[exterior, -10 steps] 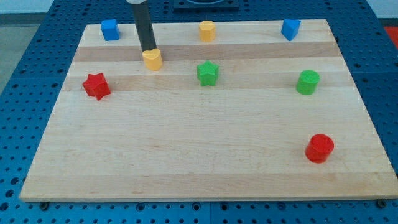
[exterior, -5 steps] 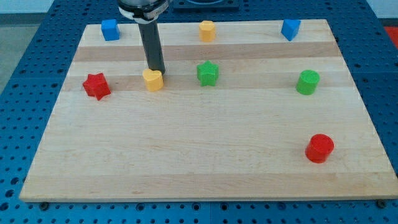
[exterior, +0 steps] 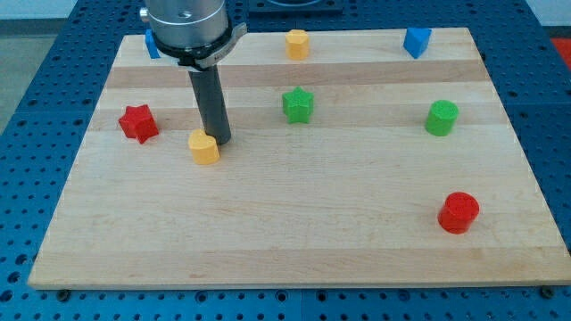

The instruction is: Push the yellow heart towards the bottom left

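Heart block, yellow plastic, is sitting left of centre on the pale wooden tabletop, touching my tip at its far-right edge. No jaws are showing. A red plastic star block is lying near, far-left of the heart.

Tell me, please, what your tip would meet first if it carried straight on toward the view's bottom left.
My tip already sits against the yellow heart, so that comes first. Beyond the heart, the board looks free to its bottom-left corner; the red star lies off that line.
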You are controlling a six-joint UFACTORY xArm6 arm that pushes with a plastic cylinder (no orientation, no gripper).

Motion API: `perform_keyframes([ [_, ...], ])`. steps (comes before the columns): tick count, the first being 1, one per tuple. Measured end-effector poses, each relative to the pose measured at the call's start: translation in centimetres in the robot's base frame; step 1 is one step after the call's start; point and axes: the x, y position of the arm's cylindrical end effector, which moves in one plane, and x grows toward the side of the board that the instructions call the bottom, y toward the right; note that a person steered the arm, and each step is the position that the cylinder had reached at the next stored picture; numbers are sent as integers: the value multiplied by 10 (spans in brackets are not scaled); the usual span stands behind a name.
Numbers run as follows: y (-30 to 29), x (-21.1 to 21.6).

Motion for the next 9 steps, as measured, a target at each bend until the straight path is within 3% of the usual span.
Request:
perform_keyframes([
  [5, -53, 79],
  [9, -61, 56],
])
